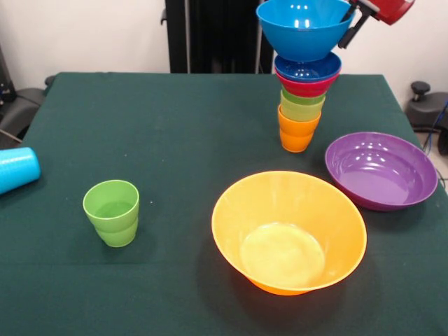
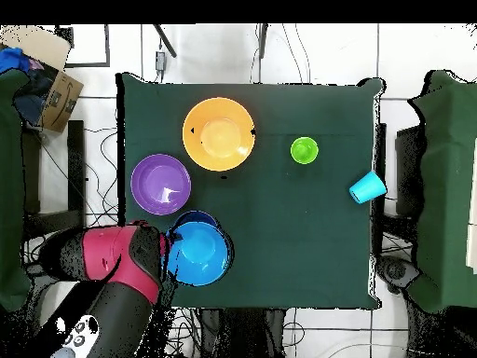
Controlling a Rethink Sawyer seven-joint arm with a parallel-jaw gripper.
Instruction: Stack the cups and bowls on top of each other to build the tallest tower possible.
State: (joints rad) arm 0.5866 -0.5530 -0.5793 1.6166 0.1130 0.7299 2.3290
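Note:
The tower (image 1: 301, 105) stands at the table's far right in the front view: an orange cup (image 1: 297, 133) lowest, two yellow-green cups nested in it, then a small red bowl (image 1: 306, 87) and a blue bowl (image 1: 308, 68). My gripper (image 1: 352, 12) is shut on the rim of a second blue bowl (image 1: 302, 31), which it holds slightly tilted just above the tower. In the overhead view the gripper (image 2: 169, 252) is at the left rim of this bowl (image 2: 199, 254). A green stepped cup (image 1: 112, 212) stands alone at the near left.
A large orange bowl (image 1: 288, 231) sits upright at the near middle. A wide purple bowl (image 1: 381, 170) sits to the right of it, near the tower. A light blue cup (image 1: 15, 169) lies on its side at the table's left edge.

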